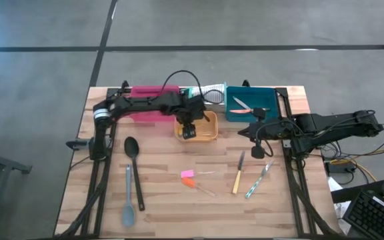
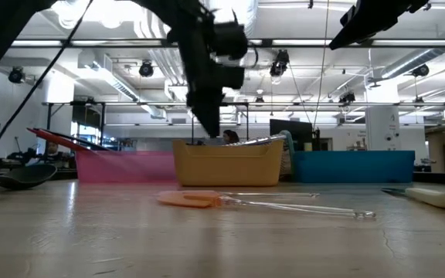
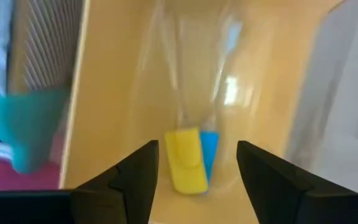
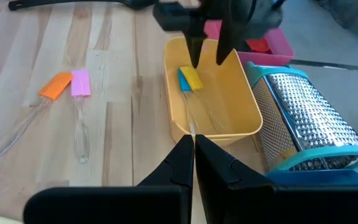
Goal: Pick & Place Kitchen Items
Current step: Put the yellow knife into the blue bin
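Two small spatulas with clear handles, one yellow (image 3: 185, 160) and one blue (image 3: 209, 154), lie side by side on the floor of the yellow-orange tray (image 1: 209, 135). My left gripper (image 3: 197, 177) is open just above them inside the tray. It touches neither, as the right wrist view (image 4: 207, 56) and the low view (image 2: 207, 116) also show. My right gripper (image 4: 193, 152) is shut and empty, hovering over the table right of that tray (image 1: 245, 131).
On the table lie a black spoon (image 1: 134, 167), a grey-blue spoon (image 1: 128, 197), pink and orange spatulas (image 1: 188, 175), a yellow-handled knife (image 1: 238, 175) and a green-handled knife (image 1: 259, 180). At the far edge stand a pink tray (image 1: 149, 105), a ribbed grater (image 4: 303, 118) and a teal tray (image 1: 252, 107).
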Available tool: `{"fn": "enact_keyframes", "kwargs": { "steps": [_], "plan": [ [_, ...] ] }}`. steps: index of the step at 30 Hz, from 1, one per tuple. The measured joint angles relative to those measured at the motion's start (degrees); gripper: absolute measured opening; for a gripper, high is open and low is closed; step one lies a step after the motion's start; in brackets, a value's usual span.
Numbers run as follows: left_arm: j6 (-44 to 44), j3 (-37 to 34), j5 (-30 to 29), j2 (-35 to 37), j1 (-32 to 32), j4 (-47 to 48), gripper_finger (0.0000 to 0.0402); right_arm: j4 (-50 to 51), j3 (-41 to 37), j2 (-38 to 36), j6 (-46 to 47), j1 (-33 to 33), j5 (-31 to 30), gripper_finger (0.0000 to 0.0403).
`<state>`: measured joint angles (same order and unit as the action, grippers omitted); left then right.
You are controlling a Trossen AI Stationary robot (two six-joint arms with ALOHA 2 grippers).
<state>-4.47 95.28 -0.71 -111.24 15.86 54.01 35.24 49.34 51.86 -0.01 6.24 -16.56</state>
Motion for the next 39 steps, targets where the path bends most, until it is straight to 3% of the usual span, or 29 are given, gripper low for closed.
{"fn": "enact_keyframes", "kwargs": {
  "steps": [7,13,21,27,31,39],
  "plan": [
    [-1.5,-2.4,-0.2,7.5,-7.2,-9.3,0.0220,-0.3,-0.7,0.0,0.4,0.0,0.0,0.0008],
    [-1.6,-11.8,-5.7,17.4,-17.0,-21.6,0.0220,-3.3,-2.1,0.0,2.9,0.0,-0.1,0.0008],
    [-3.6,-31.4,-19.5,33.0,-32.4,-35.3,0.0220,-31.4,-11.2,1.9,1.2,0.1,-0.1,0.0008],
    [-8.5,-39.9,-30.2,44.6,-41.9,-41.5,0.0220,-50.3,-12.8,6.4,-3.3,0.1,0.0,0.0008],
    [-11.5,-45.1,-33.9,50.7,-45.1,-47.8,0.0220,-50.5,-11.1,9.3,-4.0,0.2,0.1,0.0008],
    [-16.3,-52.5,-34.0,59.0,-45.6,-55.2,0.0220,-50.6,-9.0,16.3,-3.1,0.3,0.1,0.0008]
  ]
}}
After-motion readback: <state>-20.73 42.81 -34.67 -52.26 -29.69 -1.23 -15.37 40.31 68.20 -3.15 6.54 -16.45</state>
